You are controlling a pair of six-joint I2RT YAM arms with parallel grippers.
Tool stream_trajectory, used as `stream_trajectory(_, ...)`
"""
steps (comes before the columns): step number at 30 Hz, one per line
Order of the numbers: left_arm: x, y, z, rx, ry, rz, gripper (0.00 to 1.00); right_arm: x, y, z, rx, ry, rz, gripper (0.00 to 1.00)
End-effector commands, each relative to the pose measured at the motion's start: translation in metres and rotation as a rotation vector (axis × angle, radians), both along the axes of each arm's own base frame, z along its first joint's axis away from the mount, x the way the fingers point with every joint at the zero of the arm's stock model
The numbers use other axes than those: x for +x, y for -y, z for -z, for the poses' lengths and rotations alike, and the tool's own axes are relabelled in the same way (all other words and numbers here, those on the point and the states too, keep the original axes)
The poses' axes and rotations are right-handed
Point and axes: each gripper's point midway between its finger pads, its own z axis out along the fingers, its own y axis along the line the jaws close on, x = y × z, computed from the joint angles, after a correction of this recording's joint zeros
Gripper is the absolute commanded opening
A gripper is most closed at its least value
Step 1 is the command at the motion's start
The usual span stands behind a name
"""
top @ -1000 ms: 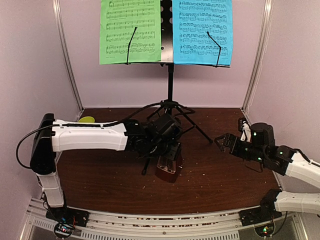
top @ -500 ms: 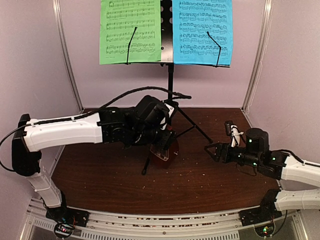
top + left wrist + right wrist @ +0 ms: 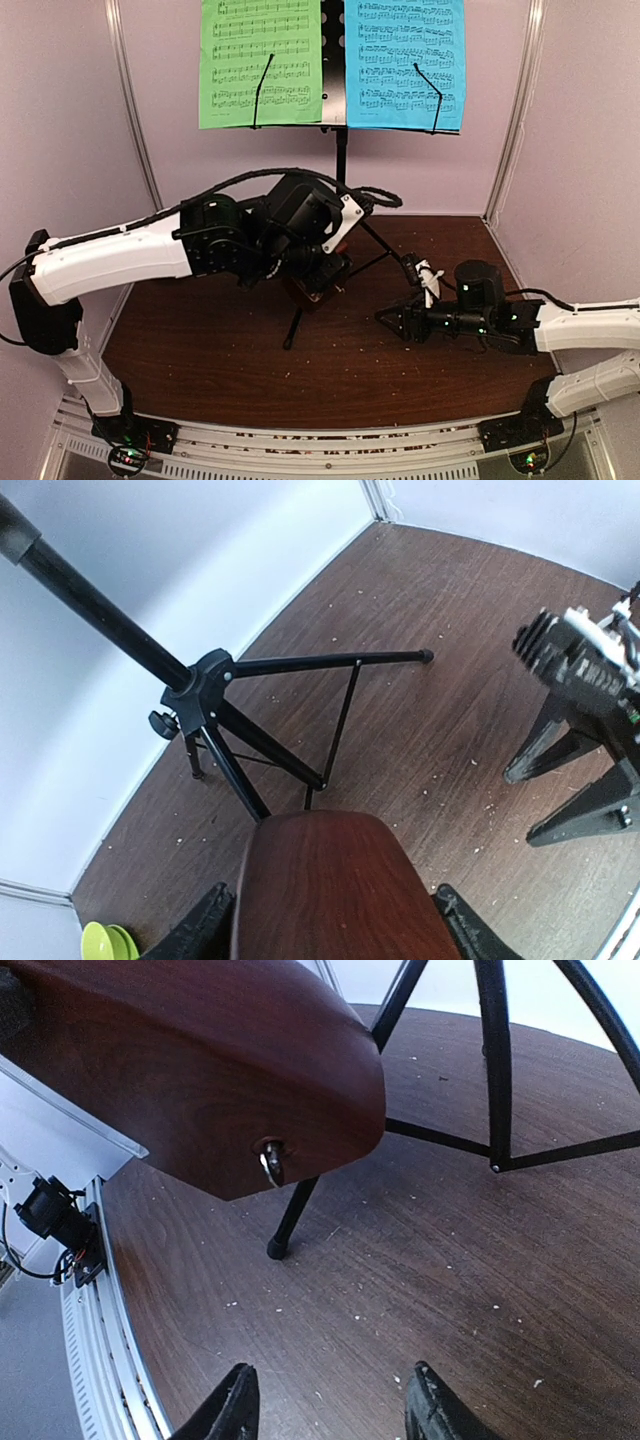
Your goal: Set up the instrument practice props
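The black tripod music stand (image 3: pixel 341 160) stands at the back with a green sheet (image 3: pixel 260 62) and a blue sheet (image 3: pixel 404 62) on its desk. Its legs show in the left wrist view (image 3: pixel 250 670) and the right wrist view (image 3: pixel 495 1070). My left gripper (image 3: pixel 318 282) is shut on the reddish-brown metronome (image 3: pixel 308 291) and holds it above the table beside the tripod legs; it shows at the bottom middle of the left wrist view (image 3: pixel 330 890) and hangs tilted in the right wrist view (image 3: pixel 200 1070). My right gripper (image 3: pixel 392 321) is open and empty, low over the table, pointing left at the metronome.
A small lime-green bowl (image 3: pixel 105 944) sits in the far left corner. The dark wood table (image 3: pixel 330 370) is walled on three sides, with a metal rail (image 3: pixel 105 1340) along its near edge. Small crumbs dot the surface.
My left gripper has lifted the metronome off the table. My right gripper has moved left and lower, toward the metronome.
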Motion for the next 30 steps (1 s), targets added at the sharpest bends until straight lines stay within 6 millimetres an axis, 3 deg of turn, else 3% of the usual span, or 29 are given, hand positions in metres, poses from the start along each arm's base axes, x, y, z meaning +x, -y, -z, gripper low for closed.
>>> stream_trajectory(1, 0.004, 0.003, -0.060, -0.107, 0.118, -0.010, 0.00, 0.004, -0.025, -0.034, 0.066, 0.100, -0.048, 0.50)
stream_trajectory(12, -0.003, 0.008, -0.071, -0.183, 0.086, -0.001, 0.00, 0.010, -0.059, -0.050, 0.107, 0.132, -0.054, 0.45)
stream_trajectory(30, -0.008, 0.008, -0.090, -0.259, 0.096, 0.030, 0.00, 0.037, -0.066, -0.053, 0.062, 0.140, 0.052, 0.30)
